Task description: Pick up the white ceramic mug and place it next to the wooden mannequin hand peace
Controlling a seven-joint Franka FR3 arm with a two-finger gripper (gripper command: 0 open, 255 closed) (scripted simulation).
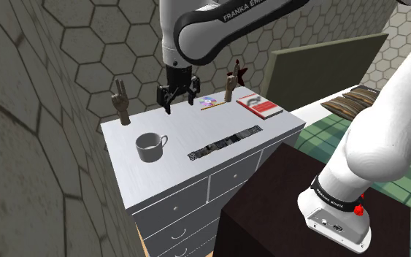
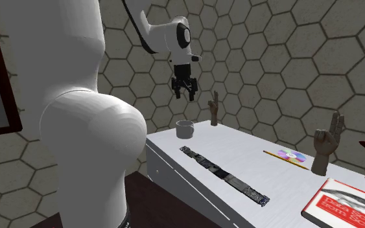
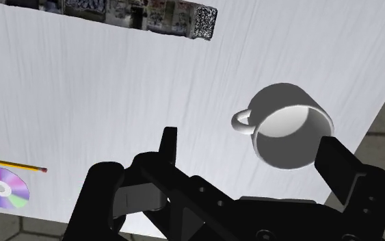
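Observation:
A white mug (image 1: 150, 146) (image 2: 186, 128) stands upright on the white dresser top (image 1: 196, 128), handle toward the shoulder view's right. The wooden peace-sign mannequin hand (image 1: 121, 103) (image 2: 214, 111) stands at the back corner, behind the mug. My black gripper (image 1: 178, 102) (image 2: 186, 96) hangs open in the air above the back of the dresser, higher than the mug and apart from it. In the wrist view the mug (image 3: 290, 127) lies beyond the gripper (image 3: 252, 154), nearer one finger (image 3: 341, 164), with nothing between the fingers.
A long dark patterned strip (image 1: 224, 143) (image 2: 223, 175) (image 3: 143, 14) lies near the dresser's front. At the back are a CD (image 1: 211, 102) (image 3: 3, 186), a pencil (image 3: 13, 164), a second wooden hand (image 1: 230, 86) (image 2: 327, 142) and a red-and-white book (image 1: 260, 106). The dark stand (image 1: 269, 197) is in front.

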